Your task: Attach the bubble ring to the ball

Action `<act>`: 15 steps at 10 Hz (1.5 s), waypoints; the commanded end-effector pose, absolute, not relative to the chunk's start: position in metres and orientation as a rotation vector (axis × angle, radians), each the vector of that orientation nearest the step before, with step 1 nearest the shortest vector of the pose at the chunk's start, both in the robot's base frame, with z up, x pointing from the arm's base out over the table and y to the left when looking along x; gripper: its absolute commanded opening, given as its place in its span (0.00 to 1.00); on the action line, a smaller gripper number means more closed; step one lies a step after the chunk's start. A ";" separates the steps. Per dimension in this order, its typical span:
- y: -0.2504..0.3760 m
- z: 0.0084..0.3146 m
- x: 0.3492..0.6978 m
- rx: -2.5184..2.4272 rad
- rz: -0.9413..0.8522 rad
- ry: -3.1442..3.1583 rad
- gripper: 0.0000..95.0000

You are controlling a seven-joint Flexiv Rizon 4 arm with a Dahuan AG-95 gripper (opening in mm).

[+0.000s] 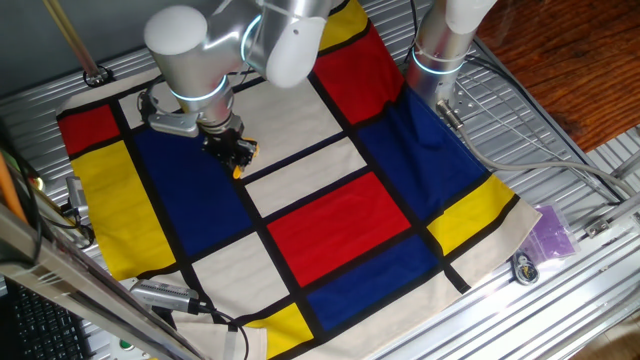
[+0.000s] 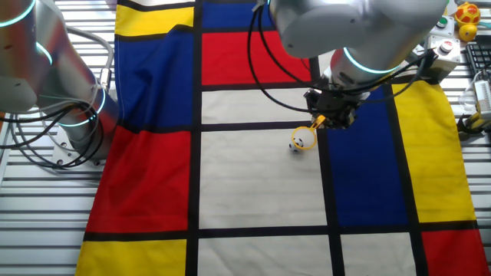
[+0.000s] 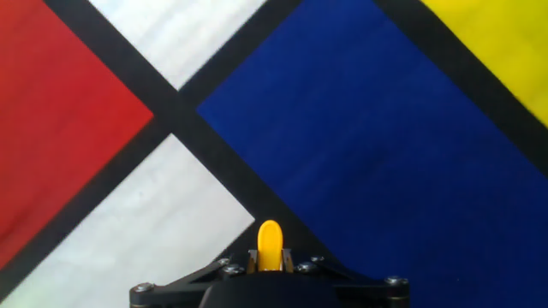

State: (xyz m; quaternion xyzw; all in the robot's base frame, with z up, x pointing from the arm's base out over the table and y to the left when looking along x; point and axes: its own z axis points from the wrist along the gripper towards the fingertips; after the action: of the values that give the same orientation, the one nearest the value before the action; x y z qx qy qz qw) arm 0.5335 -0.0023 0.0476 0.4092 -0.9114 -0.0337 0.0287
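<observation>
Gripper fingers are pinched shut on the ring's handle; its loop hangs below them, by the ball on the cloth. Pressing crookedly could roll the ball away.

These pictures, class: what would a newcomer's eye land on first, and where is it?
First the checked cloth of red, blue, yellow and white blocks covering the table. Then the silver arm's gripper low over a black stripe, shut on the yellow bubble ring, whose loop sits at the tiny white ball on a white block.

Two opposite overheads, one hand close-up
</observation>
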 end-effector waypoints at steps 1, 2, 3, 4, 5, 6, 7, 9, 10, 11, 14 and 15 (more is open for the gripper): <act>-0.003 0.047 0.528 1.261 -0.099 -2.816 0.00; -0.004 0.044 0.526 1.264 -0.100 -2.817 0.00; -0.004 0.042 0.524 1.268 -0.098 -2.821 0.00; -0.004 0.038 0.522 1.270 -0.098 -2.825 0.00; -0.005 0.035 0.523 1.270 -0.099 -2.826 0.00; -0.005 0.033 0.524 1.279 -0.098 -2.826 0.00; -0.005 0.032 0.524 1.286 -0.098 -2.826 0.00; -0.005 0.029 0.524 1.293 -0.097 -2.826 0.00; -0.005 0.027 0.524 1.300 -0.096 -2.827 0.00; -0.005 0.026 0.525 1.317 -0.092 -2.826 0.00; -0.006 0.024 0.525 1.324 -0.092 -2.825 0.00; -0.006 0.023 0.525 1.327 -0.093 -2.826 0.00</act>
State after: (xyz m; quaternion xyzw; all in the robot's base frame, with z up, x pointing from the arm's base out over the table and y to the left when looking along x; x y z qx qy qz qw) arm 0.5246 -0.0053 0.0226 0.4249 -0.9047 -0.0300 0.0094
